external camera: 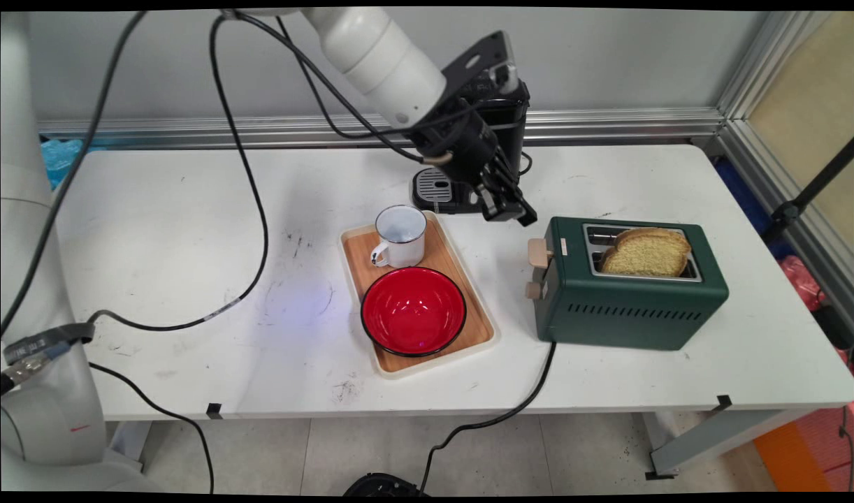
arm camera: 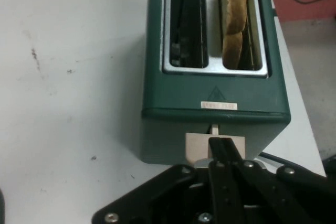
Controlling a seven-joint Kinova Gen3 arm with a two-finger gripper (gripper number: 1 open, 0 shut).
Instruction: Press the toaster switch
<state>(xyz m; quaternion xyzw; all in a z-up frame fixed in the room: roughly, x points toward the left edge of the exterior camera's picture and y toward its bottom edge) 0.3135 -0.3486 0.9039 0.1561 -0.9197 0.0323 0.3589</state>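
A dark green toaster (external camera: 630, 307) stands on the right half of the white table (external camera: 189, 230), with a slice of toasted bread (external camera: 647, 253) sticking out of its near slot. Its far slot is empty. My gripper (external camera: 514, 209) hangs shut just above and left of the toaster's beige lever (external camera: 538, 252), holding nothing. In the hand view the closed fingertips (arm camera: 223, 148) lie over the lever (arm camera: 197, 145) on the toaster's (arm camera: 210, 93) end face, and the bread (arm camera: 233, 14) fills the right slot. I cannot tell whether the fingers touch the lever.
A wooden tray (external camera: 483, 328) left of the toaster holds a white enamel mug (external camera: 400, 236) and a red bowl (external camera: 413, 311). A black coffee machine (external camera: 437, 188) stands behind the gripper by the wall. The toaster's black cord (external camera: 497, 416) drops over the front edge.
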